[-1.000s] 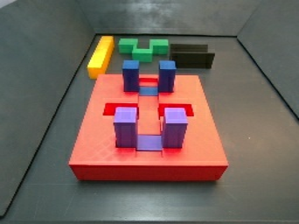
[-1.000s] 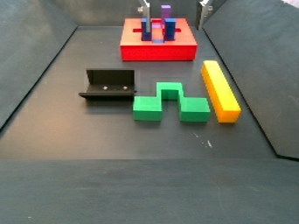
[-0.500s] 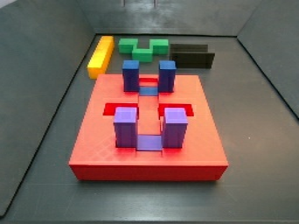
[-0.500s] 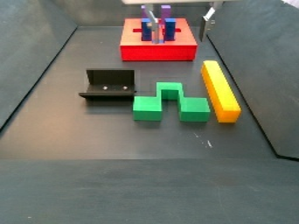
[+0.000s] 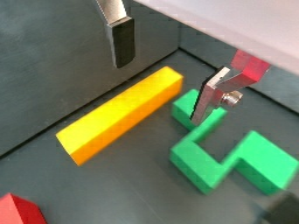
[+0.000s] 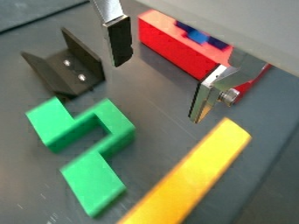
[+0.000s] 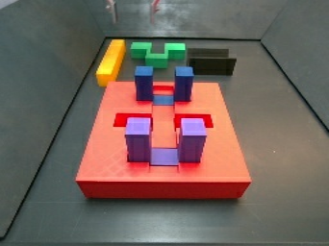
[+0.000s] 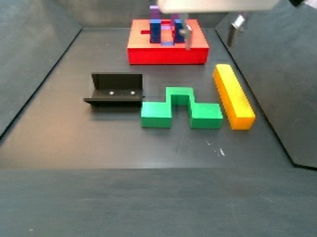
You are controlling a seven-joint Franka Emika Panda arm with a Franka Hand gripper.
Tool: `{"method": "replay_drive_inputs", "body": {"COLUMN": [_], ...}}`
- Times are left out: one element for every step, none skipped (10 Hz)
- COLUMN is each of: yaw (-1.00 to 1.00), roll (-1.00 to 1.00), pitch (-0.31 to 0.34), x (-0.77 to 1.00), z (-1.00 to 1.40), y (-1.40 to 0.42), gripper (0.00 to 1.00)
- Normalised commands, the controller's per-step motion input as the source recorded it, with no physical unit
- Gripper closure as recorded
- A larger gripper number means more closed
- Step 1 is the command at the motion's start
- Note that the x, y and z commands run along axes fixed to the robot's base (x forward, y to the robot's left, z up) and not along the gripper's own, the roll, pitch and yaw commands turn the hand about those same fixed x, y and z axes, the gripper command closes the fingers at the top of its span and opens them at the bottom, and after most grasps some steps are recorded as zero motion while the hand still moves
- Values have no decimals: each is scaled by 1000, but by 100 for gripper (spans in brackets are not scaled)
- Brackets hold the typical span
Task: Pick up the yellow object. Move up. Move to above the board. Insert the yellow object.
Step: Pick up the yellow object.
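The yellow object [image 8: 233, 93] is a long yellow-orange bar lying flat on the dark floor beside the green block, seen in both side views [image 7: 111, 60] and both wrist views [image 5: 122, 114] [image 6: 193, 175]. The board [image 7: 110, 154] is a big flat red block with blue [image 7: 184, 82] and purple [image 7: 137, 139] uprights. It also shows in a side view as the board [image 8: 168, 54] and in a wrist view as the board [image 6: 176, 48]. My gripper [image 5: 166, 74] [image 6: 163, 68] [image 8: 196, 16] [image 7: 134, 8] hangs open and empty, high over the floor near the bar's end that faces the board.
A green notched block [image 8: 183, 106] [image 7: 164, 53] [image 5: 222, 153] [image 6: 82, 144] lies right next to the bar. The dark fixture [image 8: 118, 90] [image 7: 213, 62] [image 6: 65, 66] stands beyond the green block. Grey walls ring the floor.
The gripper has travelled from beside the board toward the yellow bar. Its fingertips now show at the upper edge of a side view. The pieces have not moved.
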Motion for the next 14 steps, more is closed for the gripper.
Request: {"method": "replay_drive_inputs", "body": {"yaw": [-126,-117,-120,-243,-331,-431,-346,-114,0,3,34,9,0,-49], "roll": [36,0,0,43,79,80,0,0,0,4,0,0,0,0], "pitch": [-139,-137,-131,-100,-64,-50,-49,-39,-21,0,-7,-3,0,0], "x": [-454,-429,-394,-277,-249,-200,-206,-183,-146,-74,-83,-51,0,40], "z": [-297,-257,-257,-280,-294,-271,-177,-123,-123,-129,-109,-106,-83,-74], "y": [0,0,0,0,0,0,6,49,100,174,160,120,46,51], "gripper": [0,0,0,0,0,0,0,0,0,0,0,0,0,0]}}
